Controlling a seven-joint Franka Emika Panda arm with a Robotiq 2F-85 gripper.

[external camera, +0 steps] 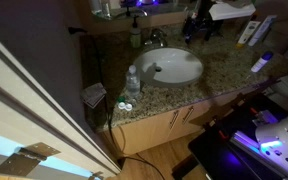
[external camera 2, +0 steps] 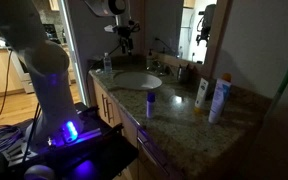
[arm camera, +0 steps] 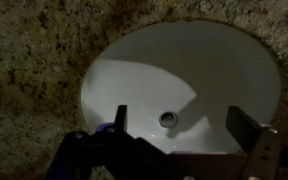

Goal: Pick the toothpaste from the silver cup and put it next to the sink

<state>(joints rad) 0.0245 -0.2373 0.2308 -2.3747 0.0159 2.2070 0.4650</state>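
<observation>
White porcelain below: my pincer (arm camera: 184, 125) hangs over the sink (arm camera: 134, 80), jaws apart, empty. Approach step, I judge; next I must swing beyond the sink's rim to the silver cup, unseen here.

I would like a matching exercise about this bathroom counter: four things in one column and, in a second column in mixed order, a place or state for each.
Things
1. sink
2. gripper
3. clear bottle
4. white-and-yellow box

Places or states
a. upright, next to the blue-and-white tube
b. jaws open, over the sink
c. white, set in the granite counter
d. at the counter's front edge, beside the sink

Pairs: 1-c, 2-b, 3-d, 4-a
</observation>
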